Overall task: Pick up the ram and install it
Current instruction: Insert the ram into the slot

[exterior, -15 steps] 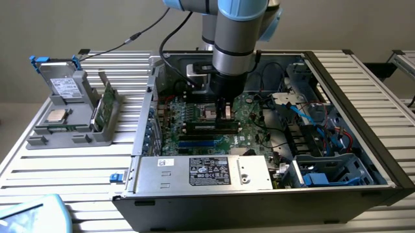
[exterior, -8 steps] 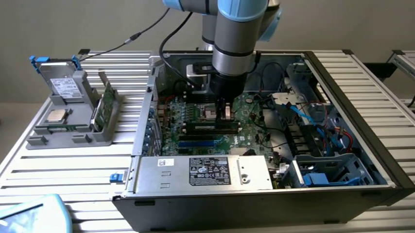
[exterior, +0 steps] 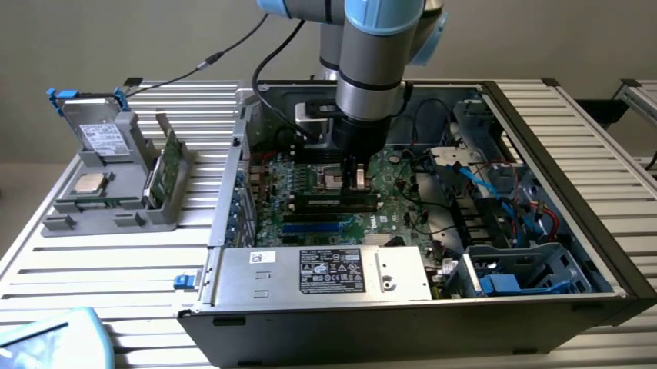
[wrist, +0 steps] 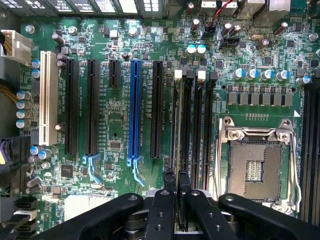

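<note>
My gripper reaches down inside the open computer case, over the memory slots of the green motherboard. In the wrist view the two black fingers stand close together with a thin edge between them: the ram, seen edge-on. It runs lengthwise along one of the long black slots beside the empty CPU socket. In the exterior view the ram lies low and level at the slots, under the gripper. The gripper is shut on the ram.
The case walls surround the board. A silver power supply sits at the front, with blue drive cages and cables at the exterior view's right. A grey holder at the exterior view's left carries a drive, a chip and a green card.
</note>
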Motion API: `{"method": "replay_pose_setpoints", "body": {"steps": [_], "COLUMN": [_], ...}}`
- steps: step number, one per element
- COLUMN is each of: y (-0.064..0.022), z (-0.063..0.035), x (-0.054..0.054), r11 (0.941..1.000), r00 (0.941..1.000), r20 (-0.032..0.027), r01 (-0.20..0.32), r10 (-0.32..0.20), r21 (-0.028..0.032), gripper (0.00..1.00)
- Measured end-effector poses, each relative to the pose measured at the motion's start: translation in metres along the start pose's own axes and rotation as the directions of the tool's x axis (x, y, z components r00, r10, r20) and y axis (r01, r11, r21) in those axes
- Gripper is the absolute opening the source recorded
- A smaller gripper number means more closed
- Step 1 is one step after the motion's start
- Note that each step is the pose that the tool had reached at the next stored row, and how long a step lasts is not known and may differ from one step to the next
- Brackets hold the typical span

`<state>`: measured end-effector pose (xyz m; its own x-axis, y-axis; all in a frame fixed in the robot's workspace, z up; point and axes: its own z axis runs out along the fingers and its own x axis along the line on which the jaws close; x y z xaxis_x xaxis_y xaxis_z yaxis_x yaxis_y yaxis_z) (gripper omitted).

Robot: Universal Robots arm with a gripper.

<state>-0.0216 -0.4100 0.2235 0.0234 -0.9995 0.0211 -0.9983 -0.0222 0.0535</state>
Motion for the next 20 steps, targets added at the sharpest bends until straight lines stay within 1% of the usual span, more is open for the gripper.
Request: {"method": "replay_pose_setpoints", "body": {"steps": [8, 18, 20], "y": [0.0003, 0.0006, 0.0006], "z": [0.002, 0.0028, 0.0028], "x": [-0.0001, -0.0001, -0.0001], "r11": [1.0, 1.0, 1.0], "r00": [1.0, 1.0, 1.0], "r20": [0.0007, 0.0003, 0.0003], "r01": [-0.003, -0.004, -0.004], "r10": [0.003, 0.004, 0.004], "r21": [0.0004, 0.0005, 0.0006], "gripper": [0.13, 0.13, 0.15]}}
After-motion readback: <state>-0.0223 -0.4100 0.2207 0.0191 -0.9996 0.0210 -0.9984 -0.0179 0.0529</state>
